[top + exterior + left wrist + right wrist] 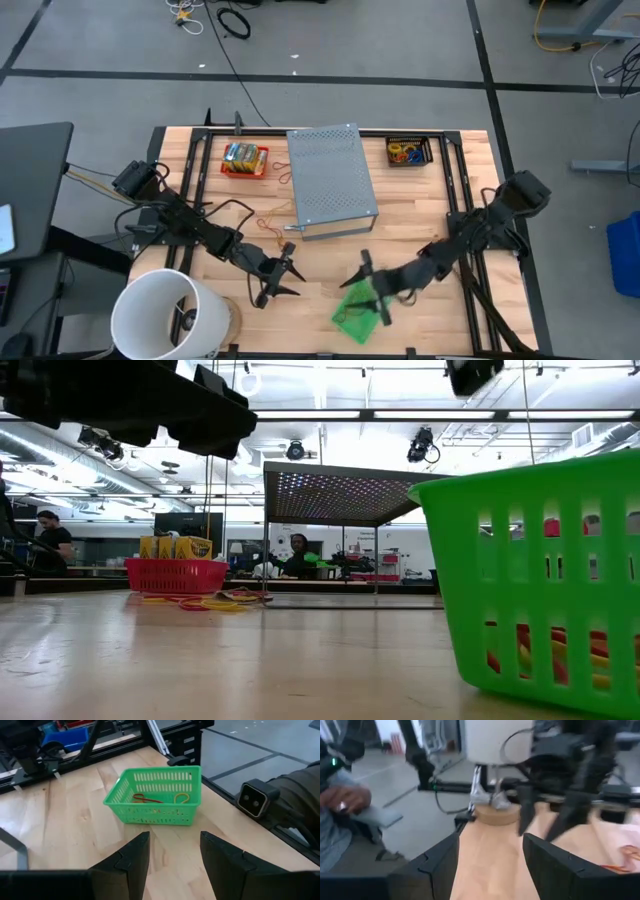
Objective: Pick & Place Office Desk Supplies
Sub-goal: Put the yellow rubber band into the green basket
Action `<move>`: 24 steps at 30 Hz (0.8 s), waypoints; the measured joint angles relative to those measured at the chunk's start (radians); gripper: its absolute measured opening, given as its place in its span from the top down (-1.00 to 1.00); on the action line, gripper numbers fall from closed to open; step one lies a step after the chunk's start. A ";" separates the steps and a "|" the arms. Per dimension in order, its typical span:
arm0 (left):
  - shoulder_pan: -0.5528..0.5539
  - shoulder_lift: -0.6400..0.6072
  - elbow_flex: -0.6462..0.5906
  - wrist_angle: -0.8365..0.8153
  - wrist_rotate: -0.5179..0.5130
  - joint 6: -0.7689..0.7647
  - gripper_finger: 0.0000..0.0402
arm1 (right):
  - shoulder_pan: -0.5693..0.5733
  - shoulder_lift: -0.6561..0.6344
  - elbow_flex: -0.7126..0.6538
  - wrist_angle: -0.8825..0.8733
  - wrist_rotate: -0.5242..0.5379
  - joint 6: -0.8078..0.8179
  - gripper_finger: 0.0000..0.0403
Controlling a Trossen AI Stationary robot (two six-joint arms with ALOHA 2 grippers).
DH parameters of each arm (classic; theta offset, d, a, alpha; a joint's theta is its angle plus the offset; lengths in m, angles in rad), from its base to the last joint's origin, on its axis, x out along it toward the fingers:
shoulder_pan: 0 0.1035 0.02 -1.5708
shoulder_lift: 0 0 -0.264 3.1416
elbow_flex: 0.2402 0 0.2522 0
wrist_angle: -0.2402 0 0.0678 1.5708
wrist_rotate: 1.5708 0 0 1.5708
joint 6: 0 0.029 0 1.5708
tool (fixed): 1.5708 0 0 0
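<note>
Green basket (545,585) nearest, holding 2 bands (159,798). Right gripper (372,290) just over basket, fingers spread, empty: looks like drop done. Left gripper (283,278) beside basket, spread, empty. Next: loose bands (268,226) beyond basket, by grey box (331,180).

The green basket (545,575) is cut off by the low view's edge.
</note>
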 joint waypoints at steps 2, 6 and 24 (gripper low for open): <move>0.001 0.000 0.000 0.001 -0.011 -0.003 0.11 | -0.007 -0.060 -0.088 0.044 0.004 0.002 -0.12; 0.002 0.000 0.000 -0.014 -0.043 -0.029 0.11 | -0.010 -0.202 -0.240 0.092 0.006 0.025 -0.12; 0.084 0.000 0.000 -0.506 -0.218 -0.212 0.11 | 0.038 -0.607 -0.595 0.170 0.116 0.036 -0.12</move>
